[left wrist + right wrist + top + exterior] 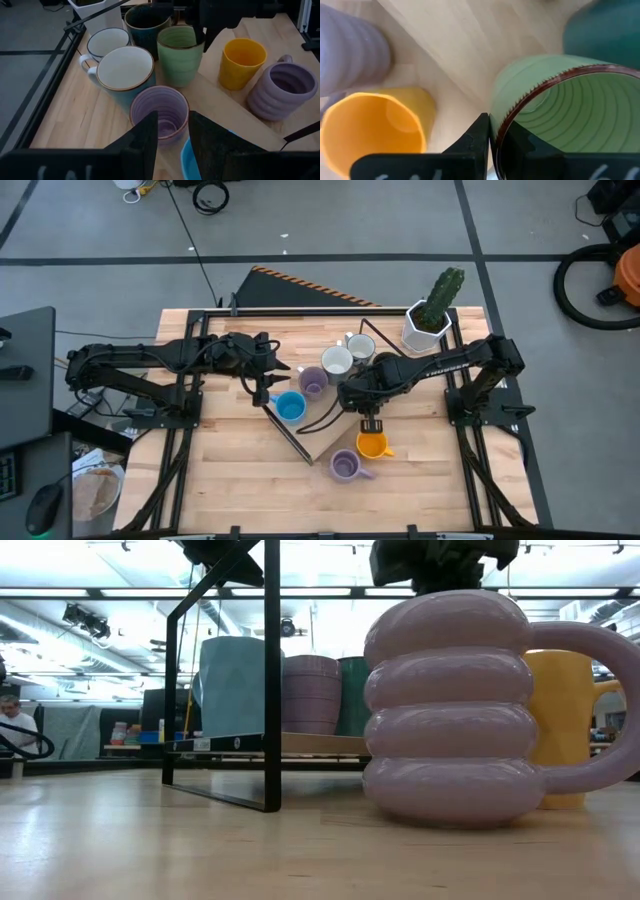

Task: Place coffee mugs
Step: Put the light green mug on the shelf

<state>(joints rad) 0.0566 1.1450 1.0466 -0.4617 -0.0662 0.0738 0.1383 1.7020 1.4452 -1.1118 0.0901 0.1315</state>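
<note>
Right gripper [490, 137]: fingers pinched on the rim of the ribbed green ceramic mug [560, 115], one inside, one outside.
Mug's place: on the raised wooden board [220, 90], beside the yellow-orange mug [372, 445].
Advice: lift straight, keeping clear of neighbours.
Left gripper [172, 132]: slightly parted, empty, above the purple mug beside the blue one.

The tabletop [230, 480] is pale, matt wood with fine grain. The ringed lavender mug [450, 710] looks like glossy glazed ceramic, catching soft highlights. The green mug [560, 110] is ribbed inside with a brown glazed rim; the orange mug [242, 62] is smooth
</note>
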